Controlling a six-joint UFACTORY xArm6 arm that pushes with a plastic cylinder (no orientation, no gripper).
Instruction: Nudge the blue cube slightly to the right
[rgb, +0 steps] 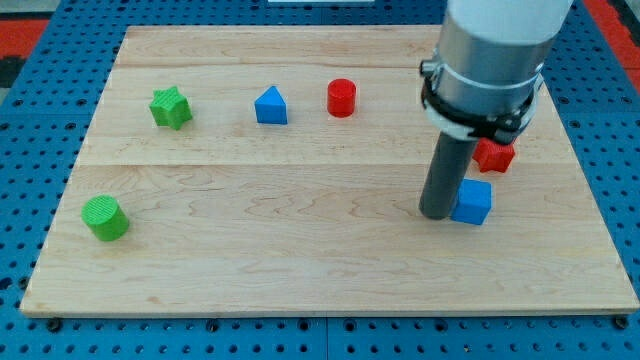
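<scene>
The blue cube (473, 202) sits at the view's right on the wooden board (300, 250). My tip (437, 213) rests on the board right against the cube's left side. A red block (494, 156) lies just above and right of the blue cube, partly hidden behind my arm.
A blue house-shaped block (271, 106) and a red cylinder (341, 98) lie near the view's top centre. A green star (171, 108) is at the top left. A green cylinder (105, 218) is at the lower left. The board lies on a blue pegboard (620, 200).
</scene>
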